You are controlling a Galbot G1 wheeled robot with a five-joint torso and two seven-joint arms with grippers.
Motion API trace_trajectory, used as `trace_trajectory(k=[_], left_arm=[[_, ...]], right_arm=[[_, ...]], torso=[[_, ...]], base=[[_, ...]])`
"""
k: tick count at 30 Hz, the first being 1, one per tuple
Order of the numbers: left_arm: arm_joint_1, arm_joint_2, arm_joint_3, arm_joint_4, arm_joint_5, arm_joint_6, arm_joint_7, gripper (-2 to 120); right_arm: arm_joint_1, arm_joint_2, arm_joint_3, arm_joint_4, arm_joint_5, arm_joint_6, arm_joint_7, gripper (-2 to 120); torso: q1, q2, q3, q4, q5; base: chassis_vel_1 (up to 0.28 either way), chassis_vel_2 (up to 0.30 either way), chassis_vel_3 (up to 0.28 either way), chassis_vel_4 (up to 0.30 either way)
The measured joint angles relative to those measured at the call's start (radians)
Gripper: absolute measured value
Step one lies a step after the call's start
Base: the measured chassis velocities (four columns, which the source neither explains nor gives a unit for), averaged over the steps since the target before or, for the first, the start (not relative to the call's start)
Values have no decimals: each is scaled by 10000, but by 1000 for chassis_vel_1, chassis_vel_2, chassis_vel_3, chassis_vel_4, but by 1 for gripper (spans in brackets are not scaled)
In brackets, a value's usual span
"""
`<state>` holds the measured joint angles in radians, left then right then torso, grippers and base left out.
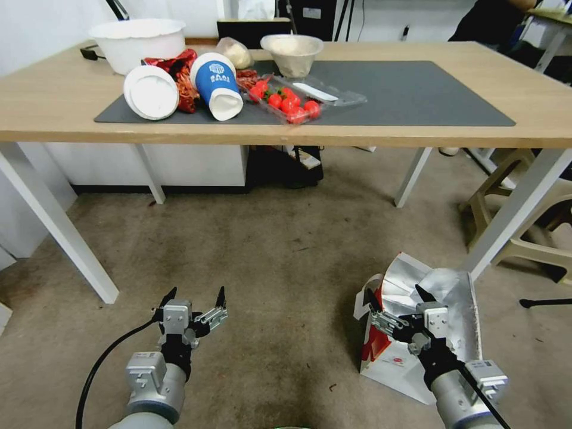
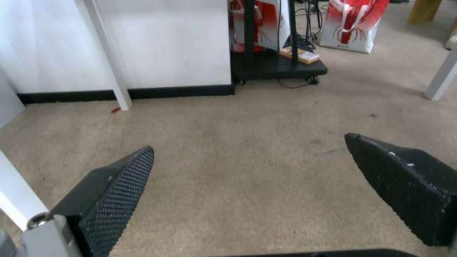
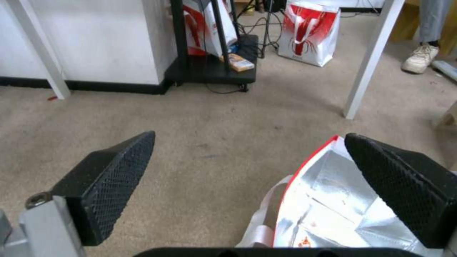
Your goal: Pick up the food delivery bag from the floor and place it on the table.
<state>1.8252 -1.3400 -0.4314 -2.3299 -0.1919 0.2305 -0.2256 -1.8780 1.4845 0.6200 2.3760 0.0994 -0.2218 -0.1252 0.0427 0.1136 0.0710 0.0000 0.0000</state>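
Foil-lined bag (image 1: 411,351) open, upright on floor (image 1: 280,262)

I could not read a single word. The blue paper cup (image 1: 217,83) on the table (image 1: 53,113) carried white print too small to make out, and the round red logo on the food delivery bag (image 1: 411,333) stayed illegible.

1. We see the food delivery bag (image 1: 411,333) on the floor (image 1: 280,262), at our right, near the table's (image 1: 59,113) front right leg (image 1: 512,214).
2. Our right gripper (image 1: 398,293) hangs over the bag's open mouth; our left gripper (image 1: 193,295) hangs over bare floor, well apart from the bag.
3. On the table lies a mat (image 1: 417,95); cups (image 1: 217,86), a tray of tomatoes (image 1: 289,104) and bowls (image 1: 292,53) crowd its left half.
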Motion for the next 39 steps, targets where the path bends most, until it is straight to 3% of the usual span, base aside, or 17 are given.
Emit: trace_trajectory(k=[19, 34, 39], left_arm=[[-7, -34, 17, 110, -18, -2, 1, 100], [59, -81, 1, 121, -15, -62, 32, 100], [42, -82, -51, 319, 24, -581, 203, 100]], right_arm=[[-13, -41, 6, -76, 23, -29, 5, 100], [-31, -86, -3, -75, 26, -31, 13, 100], [-26, -94, -4, -92, 45, -31, 50, 100]], torso=[[-76, -794, -711, -1, 0], [-101, -900, -710, 0, 0], [-100, -875, -710, 0, 0]], base=[[0, 0, 0, 0], [0, 0, 0, 0], [0, 0, 0, 0]])
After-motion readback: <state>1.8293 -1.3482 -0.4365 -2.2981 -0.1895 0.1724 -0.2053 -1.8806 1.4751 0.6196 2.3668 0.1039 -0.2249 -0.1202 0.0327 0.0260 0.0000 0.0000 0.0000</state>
